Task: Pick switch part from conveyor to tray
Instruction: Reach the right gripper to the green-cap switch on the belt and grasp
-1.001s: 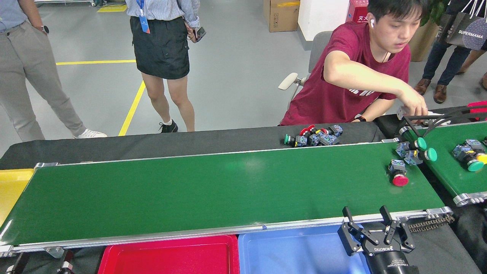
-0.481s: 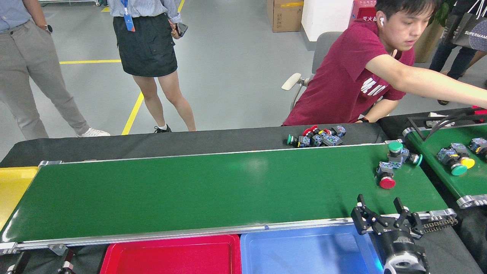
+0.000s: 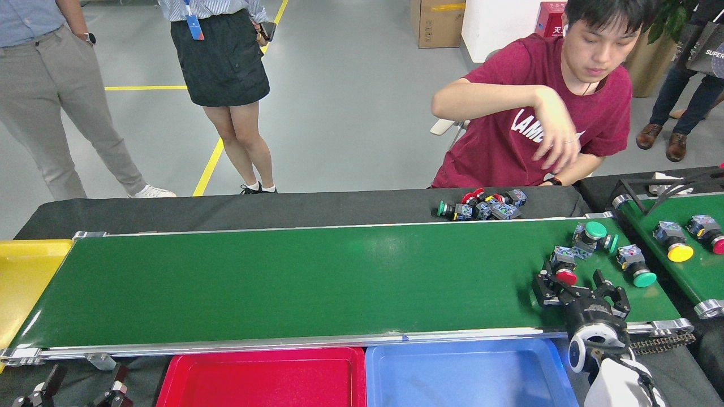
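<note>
Right end effector [image 3: 577,288] spread, beside red switch [image 3: 564,270] on conveyor [image 3: 317,282]; nothing grasped, trays [image 3: 469,370] empty.

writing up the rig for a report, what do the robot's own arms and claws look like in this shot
Only the right arm shows clearly. Its right claw is black, with angular linkage fingers spread like prongs on a black cylindrical body. Behind that sits a white ring-shaped wrist joint with a blue glow at its edge, then a white cover. At the bottom left, small black-and-silver parts may be the left claw; too cut off to tell.
</note>
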Robot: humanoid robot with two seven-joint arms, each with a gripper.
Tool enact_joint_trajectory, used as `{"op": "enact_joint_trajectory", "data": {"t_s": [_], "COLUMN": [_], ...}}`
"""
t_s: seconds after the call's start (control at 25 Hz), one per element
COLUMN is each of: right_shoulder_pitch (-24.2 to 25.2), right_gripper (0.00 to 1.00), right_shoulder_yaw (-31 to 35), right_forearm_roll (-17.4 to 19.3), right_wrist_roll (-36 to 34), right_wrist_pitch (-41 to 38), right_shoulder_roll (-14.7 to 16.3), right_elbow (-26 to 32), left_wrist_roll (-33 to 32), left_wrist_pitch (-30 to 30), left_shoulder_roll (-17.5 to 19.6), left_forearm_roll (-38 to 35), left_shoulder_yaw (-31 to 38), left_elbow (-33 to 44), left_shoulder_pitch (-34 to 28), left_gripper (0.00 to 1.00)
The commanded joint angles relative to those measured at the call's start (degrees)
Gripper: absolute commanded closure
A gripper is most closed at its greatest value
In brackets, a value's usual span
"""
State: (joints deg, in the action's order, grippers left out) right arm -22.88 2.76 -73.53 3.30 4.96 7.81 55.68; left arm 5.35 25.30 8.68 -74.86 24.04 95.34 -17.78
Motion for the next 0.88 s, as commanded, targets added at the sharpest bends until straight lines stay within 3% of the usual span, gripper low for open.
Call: {"op": "enact_joint_trajectory", "data": {"t_s": [0.0, 0.16, 0.6, 0.72, 0.76, 0.84], "right_shoulder_pitch": [-3.0, -5.9, -8.1, -7.9, -7.7, -7.5], "right_gripper": [0.01, 0.01, 0.04, 0.30, 0.49, 0.75], "right_shoulder_yaw": [0.1, -0.1, -0.6, -3.2, -3.4, -3.5], "right_forearm_roll": [0.1, 0.2, 0.4, 0.7, 1.5, 5.9], "right_wrist_roll": [-1.4, -3.1, -4.4, -4.4, -4.3, -4.4], "right_wrist_pitch": [0.9, 0.9, 0.4, -1.8, -4.9, -11.5], "right_shoulder_roll": [0.8, 1.2, 2.3, 3.8, 4.3, 5.0], "right_elbow": [-2.8, -8.1, -12.4, -12.4, -12.3, -12.3], "left_wrist_roll": [0.4, 0.4, 0.4, 0.4, 0.4, 0.4], "left_wrist_pitch": [-0.1, -0.1, 0.0, 0.0, 0.0, 0.0], "left_shoulder_roll": [0.9, 1.1, 1.2, 1.5, 1.7, 1.7], "left_forearm_roll": [-0.1, -0.1, -0.1, -0.1, -0.1, -0.1], "left_shoulder_yaw": [-0.5, -1.3, -3.4, -3.4, -3.3, -3.3], "left_elbow": [0.4, 0.2, 0.3, 0.2, 0.2, 0.2], "left_shoulder_pitch": [1.0, 1.6, 2.8, 2.8, 2.8, 2.8], "left_gripper": [0.00, 0.00, 0.00, 0.00, 0.00, 0.00]}}
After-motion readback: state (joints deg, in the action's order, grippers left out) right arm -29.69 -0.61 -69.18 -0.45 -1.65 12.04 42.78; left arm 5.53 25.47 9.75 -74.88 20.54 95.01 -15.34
